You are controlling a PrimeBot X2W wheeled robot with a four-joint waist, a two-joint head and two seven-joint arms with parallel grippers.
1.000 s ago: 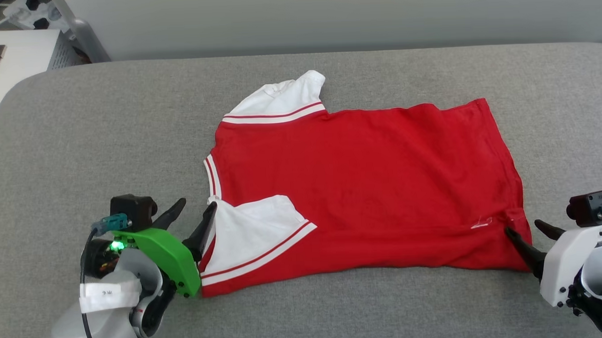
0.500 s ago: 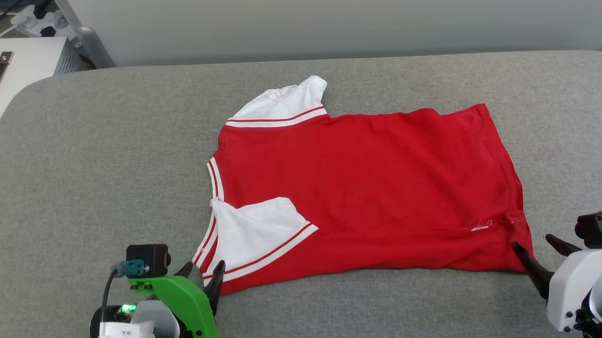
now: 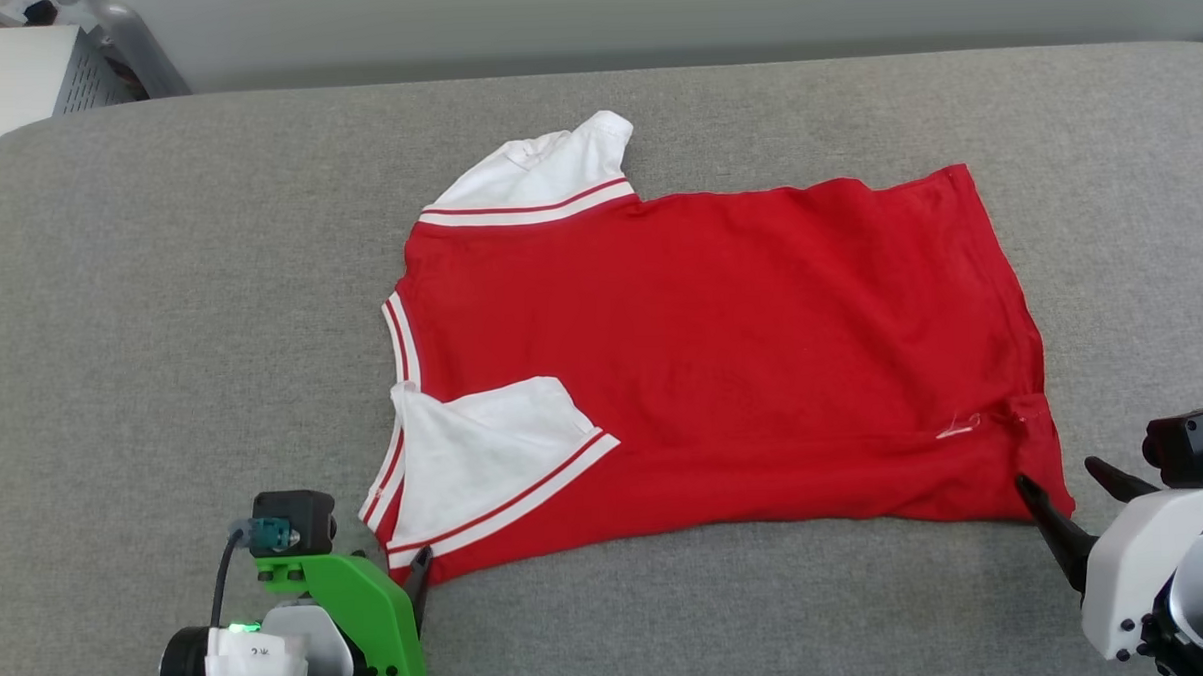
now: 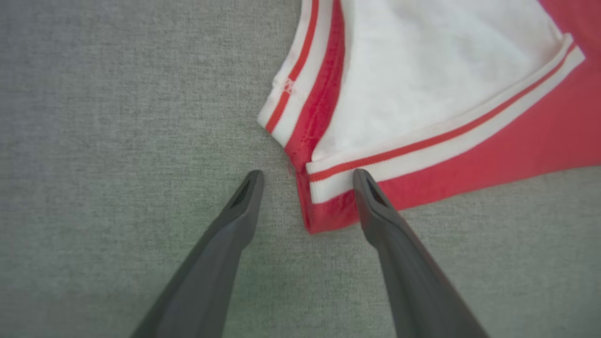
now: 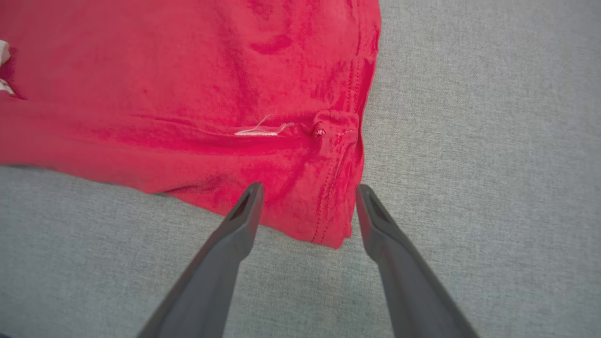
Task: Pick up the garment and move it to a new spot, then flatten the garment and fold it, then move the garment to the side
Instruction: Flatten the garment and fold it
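Shirt flat on grey pad, plain red side up, near sleeve folded over the body. Left gripper jaws spread, straddling the near shoulder corner, nothing pinched. Right gripper spread too, tips either side of the near hem corner. Contact with the cloth: can't tell. White cabinet top left, cut off by the frame.

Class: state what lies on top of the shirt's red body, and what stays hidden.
On the garment, one white sleeve lies folded over the red body; the fabric beneath it and the underside cannot be seen.
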